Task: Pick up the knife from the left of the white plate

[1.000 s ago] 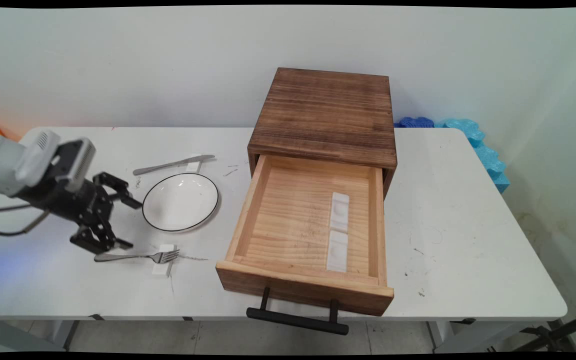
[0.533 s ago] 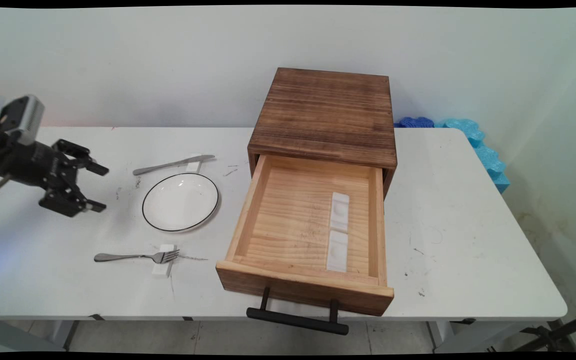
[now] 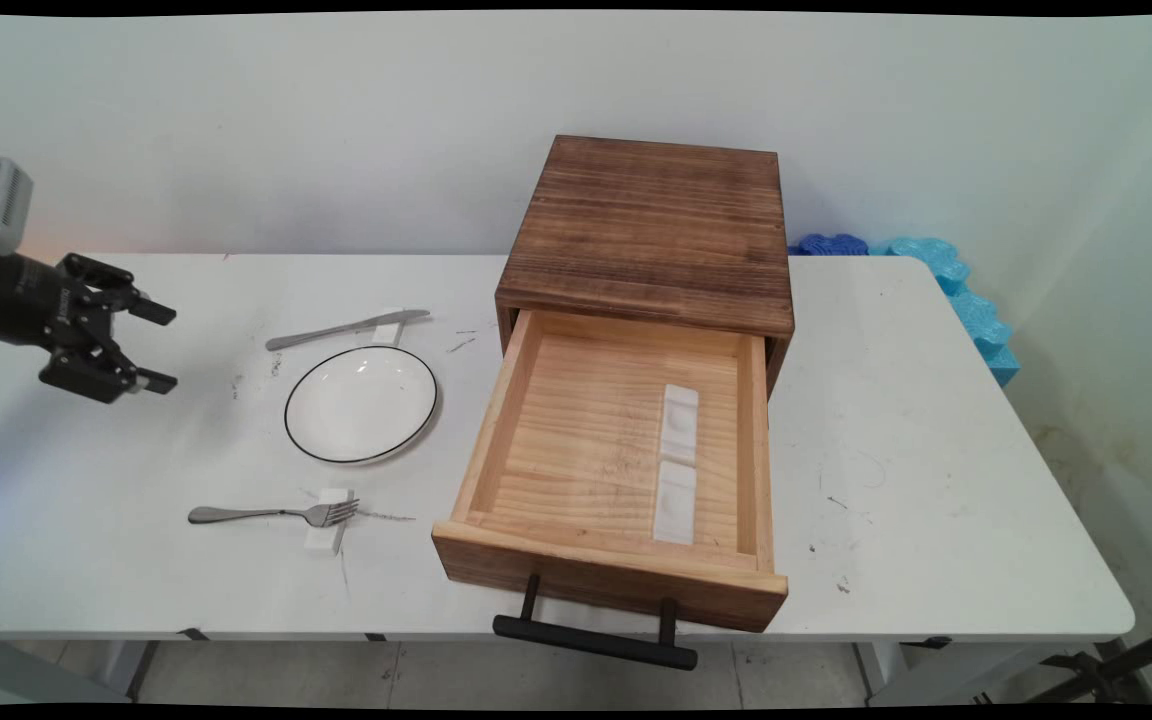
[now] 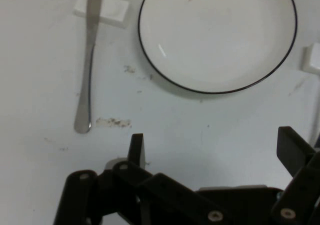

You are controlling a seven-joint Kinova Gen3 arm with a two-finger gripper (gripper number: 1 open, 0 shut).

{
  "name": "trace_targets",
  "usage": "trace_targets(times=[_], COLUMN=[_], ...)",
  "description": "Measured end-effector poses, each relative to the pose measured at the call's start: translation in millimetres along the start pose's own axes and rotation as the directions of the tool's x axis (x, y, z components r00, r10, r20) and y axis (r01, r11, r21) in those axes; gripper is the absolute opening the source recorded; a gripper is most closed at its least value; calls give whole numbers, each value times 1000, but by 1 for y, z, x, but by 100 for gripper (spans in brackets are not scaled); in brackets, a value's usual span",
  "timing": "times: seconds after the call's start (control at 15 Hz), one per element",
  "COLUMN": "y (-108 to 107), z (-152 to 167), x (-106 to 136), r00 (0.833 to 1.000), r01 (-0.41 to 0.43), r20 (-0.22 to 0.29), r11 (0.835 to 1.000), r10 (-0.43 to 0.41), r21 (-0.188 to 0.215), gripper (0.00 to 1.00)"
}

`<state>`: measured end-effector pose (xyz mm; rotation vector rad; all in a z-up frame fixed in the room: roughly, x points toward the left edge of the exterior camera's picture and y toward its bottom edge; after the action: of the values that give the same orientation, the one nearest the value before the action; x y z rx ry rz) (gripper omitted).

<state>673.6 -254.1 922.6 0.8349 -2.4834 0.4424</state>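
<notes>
My black gripper (image 3: 161, 346) hangs open and empty above the table's far left, left of the white plate with a black rim (image 3: 360, 403). In the hand view the open gripper (image 4: 212, 147) points down at that plate (image 4: 220, 35), with the metal knife (image 4: 89, 60) lying on a small white rest (image 4: 111, 11) to the plate's left. In the main view the knife (image 3: 346, 328) lies behind the plate, and a fork (image 3: 271, 515) on its own white rest (image 3: 326, 522) lies in front of it.
A dark wooden cabinet (image 3: 651, 230) stands at the table's middle with its light wooden drawer (image 3: 616, 450) pulled out; two white rests (image 3: 677, 465) lie inside. The drawer's black handle (image 3: 594, 640) overhangs the table's near edge. Blue foam (image 3: 956, 290) sits at the back right.
The gripper has risen from beside the fork's handle and drawn back to the left and away, staying open. The fork, knife and plate have not moved.
</notes>
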Motion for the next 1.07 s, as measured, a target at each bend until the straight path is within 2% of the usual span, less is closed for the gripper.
trace_targets(times=[0.47,1.07], y=[-11,-16], z=[-8,-10], x=[-9,-7], r00=[1000,1000], r01=[25,26], r20=[-5,-3], r11=[999,999], r10=[-25,-25], r21=[26,39], gripper=[100,100])
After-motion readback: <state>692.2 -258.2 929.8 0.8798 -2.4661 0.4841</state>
